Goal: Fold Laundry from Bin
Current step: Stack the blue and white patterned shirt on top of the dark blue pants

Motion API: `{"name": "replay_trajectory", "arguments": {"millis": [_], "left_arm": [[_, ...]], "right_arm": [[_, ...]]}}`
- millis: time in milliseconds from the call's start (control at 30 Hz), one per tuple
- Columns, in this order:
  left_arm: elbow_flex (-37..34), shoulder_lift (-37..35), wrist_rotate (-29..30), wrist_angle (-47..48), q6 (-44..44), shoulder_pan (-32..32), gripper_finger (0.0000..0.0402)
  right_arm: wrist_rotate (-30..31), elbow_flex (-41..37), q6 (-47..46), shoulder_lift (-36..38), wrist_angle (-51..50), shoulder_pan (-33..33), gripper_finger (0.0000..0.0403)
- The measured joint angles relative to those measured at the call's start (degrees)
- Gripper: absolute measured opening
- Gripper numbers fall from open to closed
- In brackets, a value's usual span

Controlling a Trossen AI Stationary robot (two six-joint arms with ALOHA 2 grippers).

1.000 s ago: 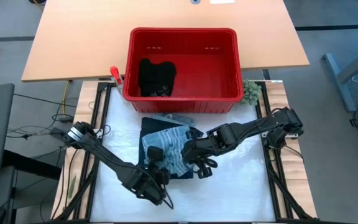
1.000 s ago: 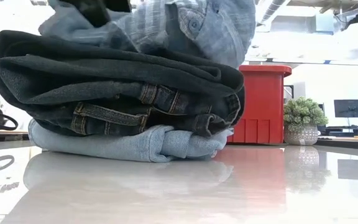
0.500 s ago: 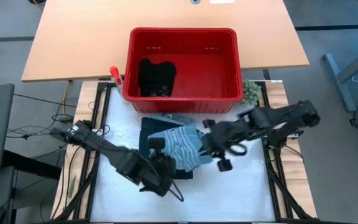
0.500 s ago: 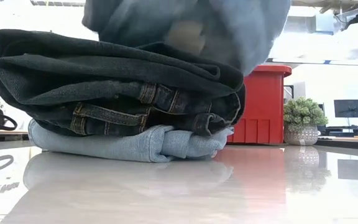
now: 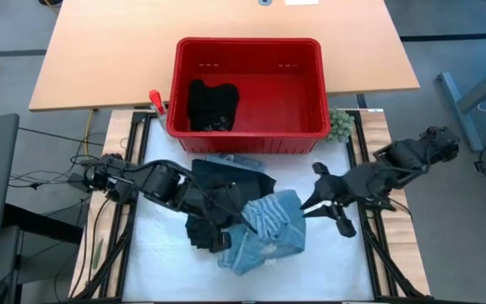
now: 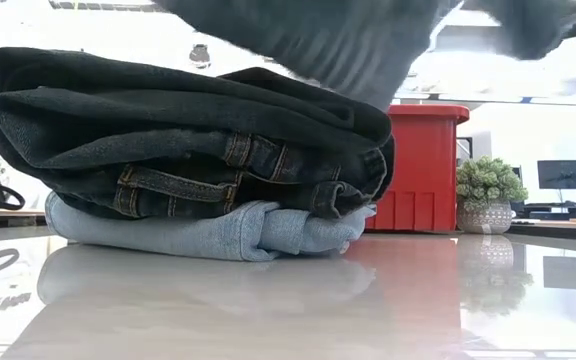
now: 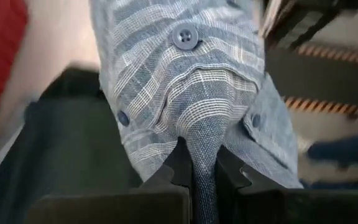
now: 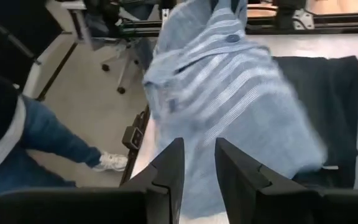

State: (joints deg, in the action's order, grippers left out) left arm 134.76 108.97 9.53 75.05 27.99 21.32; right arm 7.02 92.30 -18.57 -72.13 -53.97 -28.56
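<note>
1. Your left gripper [image 7: 197,177] is clamped tight on a fold of the blue-white striped shirt [image 5: 268,232], which hangs bunched over the white table [image 5: 336,262].
2. Your right gripper [image 5: 332,207] stands at 3 o'clock of that shirt, fingers parted with a narrow gap and nothing between them.
3. The red bin [image 5: 247,84] sits at 12 o'clock of the table, against its far edge.
4. A folded dark denim garment [image 6: 168,130] lies on a folded light blue-grey one [image 6: 218,232], just in front of the bin.
5. One black garment [image 5: 212,103] lies in the bin's 9 o'clock half.
6. A small green fuzzy lump [image 5: 339,125] sits beside the bin at 3 o'clock.
7. You can see a person's leg and shoe [image 8: 110,162] beyond the table.
</note>
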Motion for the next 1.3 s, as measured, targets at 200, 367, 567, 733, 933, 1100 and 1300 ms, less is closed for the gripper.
{"name": "replay_trajectory", "arguments": {"millis": [200,367,567,733,933,1100,1300], "left_arm": [[-0.09,-0.09,-0.04,15.51,-5.92,-5.77,0.0005],[-3.69,-0.82,-2.80,14.85,-15.89,-13.42,0.0005],[-20.33,-6.82,-8.71,10.99,-26.78,-22.15,0.0005],[-40.17,-17.54,-12.06,-3.73,-36.72,-25.86,0.0005],[-56.43,-26.18,-11.68,-12.32,-41.40,-27.95,0.0010],[-62.07,-28.50,-11.47,-16.86,-41.96,-27.76,0.0039],[-62.26,-28.49,-10.20,-19.66,-45.30,-27.53,0.0086]], "right_arm": [[5.22,-3.38,-3.32,1.42,1.02,-4.73,0.0131],[7.14,-3.55,-4.09,0.83,2.91,-6.85,0.0132],[11.14,-3.79,-4.70,0.51,5.40,-11.07,0.0132],[25.41,-11.70,-3.87,1.23,13.41,-15.70,0.0132],[20.13,-25.09,2.03,-0.52,38.14,-3.71,0.0132],[17.30,-28.88,4.18,-3.99,46.73,8.05,0.0132],[14.12,-29.10,8.77,-10.89,53.19,17.41,0.0132]]}}
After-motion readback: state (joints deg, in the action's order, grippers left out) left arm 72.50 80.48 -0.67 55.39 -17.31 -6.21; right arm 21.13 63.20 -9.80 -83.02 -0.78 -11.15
